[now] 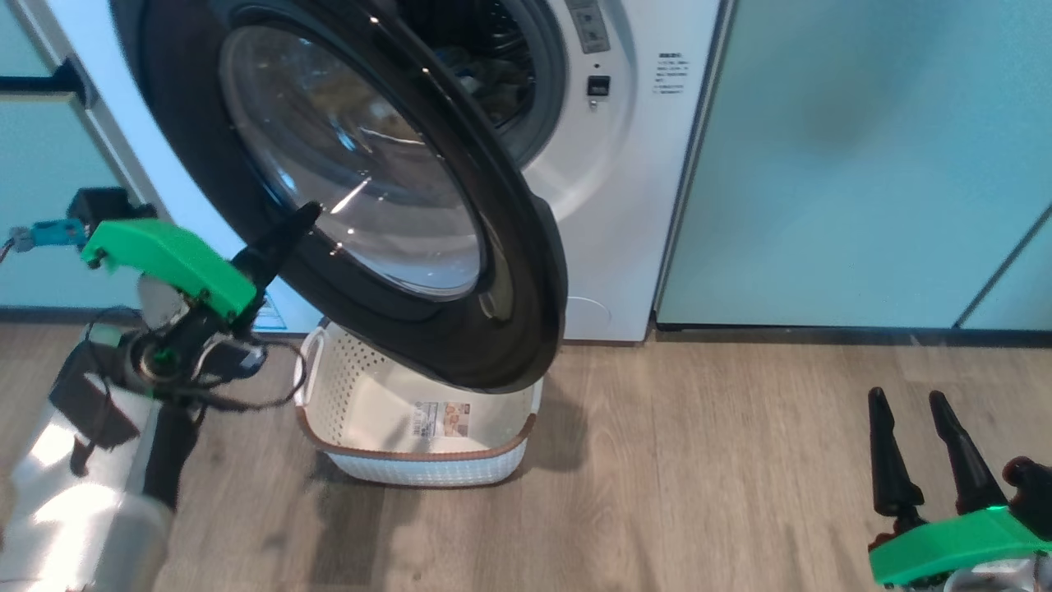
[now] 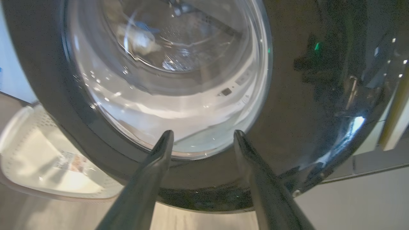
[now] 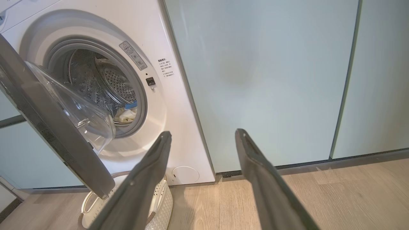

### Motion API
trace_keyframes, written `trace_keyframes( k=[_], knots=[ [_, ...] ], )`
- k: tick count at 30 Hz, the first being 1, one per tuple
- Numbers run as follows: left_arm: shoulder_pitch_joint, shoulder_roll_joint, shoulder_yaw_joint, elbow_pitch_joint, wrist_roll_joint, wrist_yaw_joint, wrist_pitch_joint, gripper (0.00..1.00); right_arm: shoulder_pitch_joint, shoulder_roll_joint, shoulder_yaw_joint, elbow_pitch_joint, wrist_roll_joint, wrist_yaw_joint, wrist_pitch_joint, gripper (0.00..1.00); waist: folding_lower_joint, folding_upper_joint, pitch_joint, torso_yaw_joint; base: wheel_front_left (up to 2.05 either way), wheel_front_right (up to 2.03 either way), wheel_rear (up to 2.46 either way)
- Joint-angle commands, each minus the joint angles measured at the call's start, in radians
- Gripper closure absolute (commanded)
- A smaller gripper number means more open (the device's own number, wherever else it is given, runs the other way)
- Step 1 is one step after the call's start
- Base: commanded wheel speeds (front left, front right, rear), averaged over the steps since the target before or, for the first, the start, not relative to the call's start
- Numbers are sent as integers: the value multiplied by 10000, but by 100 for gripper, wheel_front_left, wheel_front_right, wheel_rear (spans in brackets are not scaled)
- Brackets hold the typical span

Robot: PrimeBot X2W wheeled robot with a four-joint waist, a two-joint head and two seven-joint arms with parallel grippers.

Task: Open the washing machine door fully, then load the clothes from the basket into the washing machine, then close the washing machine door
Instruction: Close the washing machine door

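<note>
The washing machine (image 1: 608, 205) stands with its door (image 1: 501, 296) swung about halfway out over the basket (image 1: 427, 473). The basket shows a bare base with a label. Pale clothes (image 3: 126, 115) with a blue piece lie in the drum, and the same clothes (image 2: 137, 40) appear through the door glass. My left gripper (image 1: 300, 220) is open at the door's outer face (image 2: 303, 111), its fingertips (image 2: 167, 135) at the lower edge of the glass; I cannot tell whether they touch. My right gripper (image 1: 916, 403) is open and holds nothing, low at the right, away from the machine.
Pale teal cabinets (image 1: 863, 164) flank the machine on the right, with another cabinet (image 1: 41, 164) on the left. Wooden floor (image 1: 699, 460) stretches between the basket and my right gripper. The door's free edge (image 3: 48, 127) overhangs the basket (image 3: 163, 204).
</note>
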Motion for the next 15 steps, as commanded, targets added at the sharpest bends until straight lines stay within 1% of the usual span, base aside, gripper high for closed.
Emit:
trace_keyframes(
  k=[1,8,15],
  knots=[
    [-353,654,165,-391,306,-70,-333,0,-181,-101,178,-304,-21,4,-67,0,0,-1,-42,86,0,0,0],
    [48,1522,-977,-326,1658,-70,-2861,0,-150,-106,165,-308,-13,4,-67,0,0,-1,-128,279,0,0,0],
    [411,2291,-2171,-15,2748,-70,-5396,0,-72,-71,151,-340,-30,4,-67,0,0,-1,-171,337,0,0,0]
  ],
)
